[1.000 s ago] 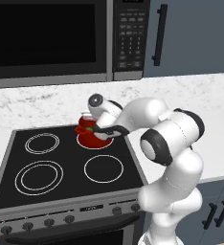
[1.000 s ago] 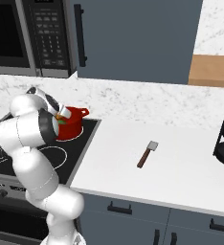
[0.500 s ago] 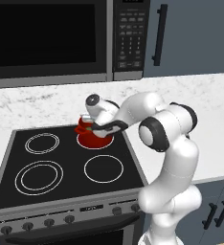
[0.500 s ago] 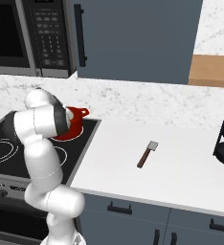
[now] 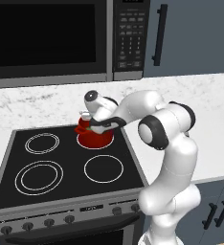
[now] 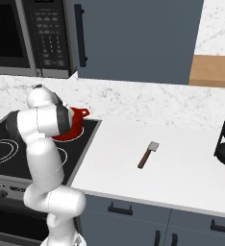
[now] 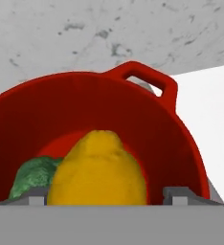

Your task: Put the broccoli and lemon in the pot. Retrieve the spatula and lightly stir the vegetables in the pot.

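Left base view: the gripper is hanging over the pot on the stove's rear right burner. Right base view: the spatula is lying on the bench, well apart from the pot. Hand view: the fingers are standing apart, flanking the lemon, with the broccoli beside it inside the pot.

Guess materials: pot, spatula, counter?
Pot: looks like enamelled metal, glossy uniform red with moulded loop handles. Spatula: pale grey blade, probably metal; brown handle, wood-like. Counter: plain white, perhaps stone, matte. All rendered, so uncertain.
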